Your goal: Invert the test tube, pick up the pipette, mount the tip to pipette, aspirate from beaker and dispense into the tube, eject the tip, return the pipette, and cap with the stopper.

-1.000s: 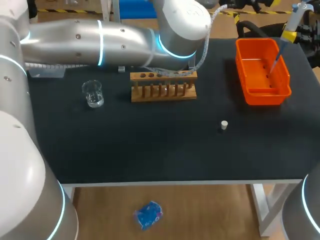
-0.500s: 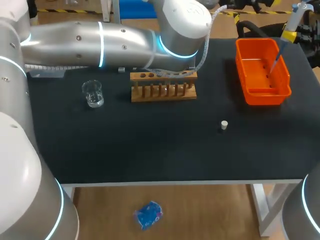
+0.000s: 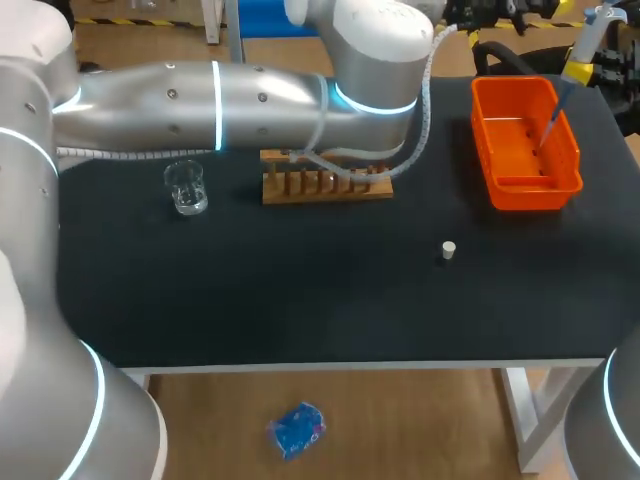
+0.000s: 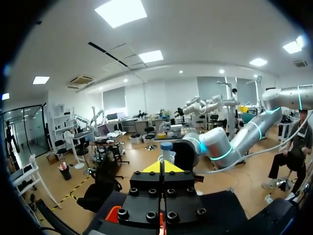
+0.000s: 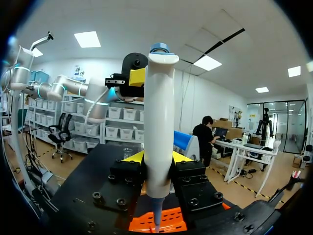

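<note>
My right gripper (image 3: 578,70) is at the far right, above the orange bin (image 3: 500,190), shut on the white pipette (image 3: 590,30). The pipette's thin tip (image 3: 549,122) points down into the bin. In the right wrist view the pipette (image 5: 159,122) stands upright between the yellow fingertips (image 5: 132,156) of my right gripper (image 5: 156,157). My left gripper (image 4: 163,166) is shut on nothing and faces the pipette's blue-capped top (image 4: 166,147). The wooden tube rack (image 3: 325,183) lies partly under my left arm (image 3: 250,95); I cannot make out the tube. The beaker (image 3: 186,187) and white stopper (image 3: 449,250) stand apart.
The orange bin (image 5: 146,223) sits right below the pipette, and its edge (image 4: 113,213) also shows under my left gripper. My left arm's elbow (image 3: 385,45) hangs over the back middle of the black table (image 3: 300,290).
My left arm has swung forward and to the right, so that it now covers the rack's top rail. The right arm and the pipette have stayed put.
</note>
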Robot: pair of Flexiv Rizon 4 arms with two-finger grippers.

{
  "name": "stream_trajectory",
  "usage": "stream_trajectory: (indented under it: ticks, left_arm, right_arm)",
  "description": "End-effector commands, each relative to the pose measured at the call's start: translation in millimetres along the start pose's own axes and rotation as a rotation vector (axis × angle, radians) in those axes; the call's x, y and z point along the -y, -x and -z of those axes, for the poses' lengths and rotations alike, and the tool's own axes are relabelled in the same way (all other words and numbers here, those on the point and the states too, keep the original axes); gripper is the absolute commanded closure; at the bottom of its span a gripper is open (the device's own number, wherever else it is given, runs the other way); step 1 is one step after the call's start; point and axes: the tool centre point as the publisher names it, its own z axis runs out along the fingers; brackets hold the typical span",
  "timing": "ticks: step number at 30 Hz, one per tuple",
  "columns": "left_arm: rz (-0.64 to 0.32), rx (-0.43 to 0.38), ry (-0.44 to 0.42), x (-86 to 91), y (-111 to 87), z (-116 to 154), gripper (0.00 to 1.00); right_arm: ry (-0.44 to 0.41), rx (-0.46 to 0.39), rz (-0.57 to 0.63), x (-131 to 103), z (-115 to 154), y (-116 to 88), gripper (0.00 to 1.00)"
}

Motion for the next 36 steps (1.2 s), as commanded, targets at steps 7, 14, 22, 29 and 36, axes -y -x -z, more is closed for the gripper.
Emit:
stream_trajectory:
  ticks: [7,14,22,29,36]
  left_arm:
    - [0.000,-0.005,-0.235,2.6,-1.0,-22.5,1.00]
    - [0.007,-0.012,-0.234,6.0,-4.8,-29.6,1.00]
    - [0.028,-0.015,-0.234,1.0,-11.4,-33.2,1.00]
    - [0.040,-0.022,-0.237,-3.7,-12.2,-36.2,1.00]
    - [0.035,-0.027,-0.237,-2.7,-9.2,-37.8,1.00]
  right_arm:
    - [0.000,-0.004,0.000,0.0,1.0,0.9,1.00]
    - [0.000,-0.004,0.000,0.0,1.0,0.9,1.00]
    - [0.000,-0.004,0.000,0.0,1.0,0.9,1.00]
    - [0.000,-0.004,0.000,0.0,1.0,0.9,1.00]
    - [0.000,-0.004,0.000,0.0,1.0,0.9,1.00]
